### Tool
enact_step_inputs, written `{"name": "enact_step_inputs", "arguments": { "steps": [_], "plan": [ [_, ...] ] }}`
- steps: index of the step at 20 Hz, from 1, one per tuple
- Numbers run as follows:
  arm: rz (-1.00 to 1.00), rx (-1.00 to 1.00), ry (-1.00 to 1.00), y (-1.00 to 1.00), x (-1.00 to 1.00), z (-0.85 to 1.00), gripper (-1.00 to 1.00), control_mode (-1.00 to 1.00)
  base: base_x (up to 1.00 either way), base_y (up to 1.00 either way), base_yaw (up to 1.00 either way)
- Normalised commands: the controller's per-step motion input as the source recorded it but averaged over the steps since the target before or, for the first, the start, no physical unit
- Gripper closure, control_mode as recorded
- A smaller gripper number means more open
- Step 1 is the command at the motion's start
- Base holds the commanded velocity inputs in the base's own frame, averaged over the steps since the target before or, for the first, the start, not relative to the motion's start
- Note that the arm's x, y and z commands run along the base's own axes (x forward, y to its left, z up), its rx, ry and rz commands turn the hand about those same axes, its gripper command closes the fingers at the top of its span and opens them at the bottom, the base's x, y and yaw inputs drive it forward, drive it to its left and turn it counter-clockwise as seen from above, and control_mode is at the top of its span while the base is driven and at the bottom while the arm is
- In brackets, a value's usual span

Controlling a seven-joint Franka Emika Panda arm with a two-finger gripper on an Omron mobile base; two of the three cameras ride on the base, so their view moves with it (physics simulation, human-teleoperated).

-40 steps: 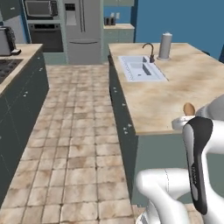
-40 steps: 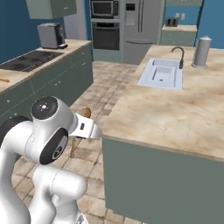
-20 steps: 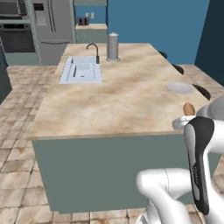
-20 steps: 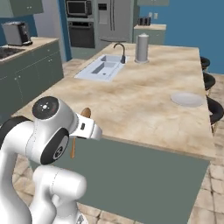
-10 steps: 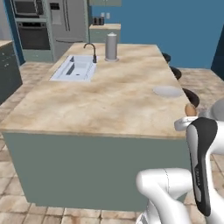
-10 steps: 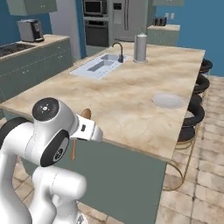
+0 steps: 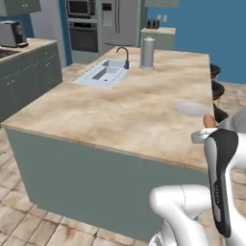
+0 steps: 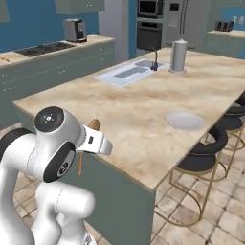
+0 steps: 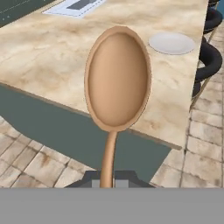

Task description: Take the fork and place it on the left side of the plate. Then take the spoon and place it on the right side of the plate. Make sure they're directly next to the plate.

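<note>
Driving round the island (image 7: 120,115), we brought the plate (image 9: 171,43) nearer, our gripper (image 9: 108,181) still clamped on the spoon (image 9: 117,81), ready to set it right of the plate.

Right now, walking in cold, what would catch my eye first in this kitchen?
The brown spoon, held upright in the shut gripper, looms large in the hand view, its bowl toward the camera. Beyond it, a pale round plate lies on the marble-look island counter, near the edge with the black stools. Farther along the counter are a sink and a tall grey canister.
</note>
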Motion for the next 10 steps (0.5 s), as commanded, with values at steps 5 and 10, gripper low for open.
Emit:
{"name": "enact_step_inputs", "arguments": {
  "steps": [5, 10],
  "plan": [
    [0.00, 0.00, 0.00, 0.00, 0.00, 0.00, 1.00, 1.00, 0.00, -1.00, 0.40],
    [0.00, 0.00, 0.00, 0.00, 0.00, 0.00, 1.00, 1.00, 0.00, -1.00, 0.37]
  ]
}}
